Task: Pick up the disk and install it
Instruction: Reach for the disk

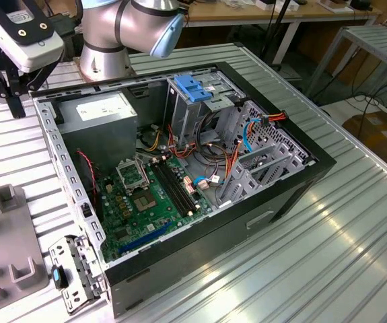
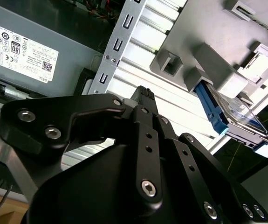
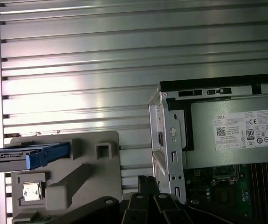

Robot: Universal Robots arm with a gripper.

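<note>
The disk (image 3: 29, 156) stands on edge in a slot of a grey fixture (image 3: 85, 175) on the ribbed table, its blue side rail toward the camera. In the second wrist view the disk (image 2: 234, 116) shows a dark body between blue rails. My gripper (image 2: 143, 93) hangs above the table between the fixture and the open computer case (image 1: 294, 192). Its black fingers meet at the tip with nothing between them. It is clear of the disk. In the exterior view the gripper (image 1: 10, 97) is at the far left, beside the case's back corner.
A grey power-supply box (image 1: 106, 118) with a white sticker fills the case's rear corner. A metal cage with a blue plastic top (image 1: 194, 91) stands inside, next to cables and the green motherboard (image 1: 149, 202). A loose metal bracket (image 1: 75, 269) lies by the case rear.
</note>
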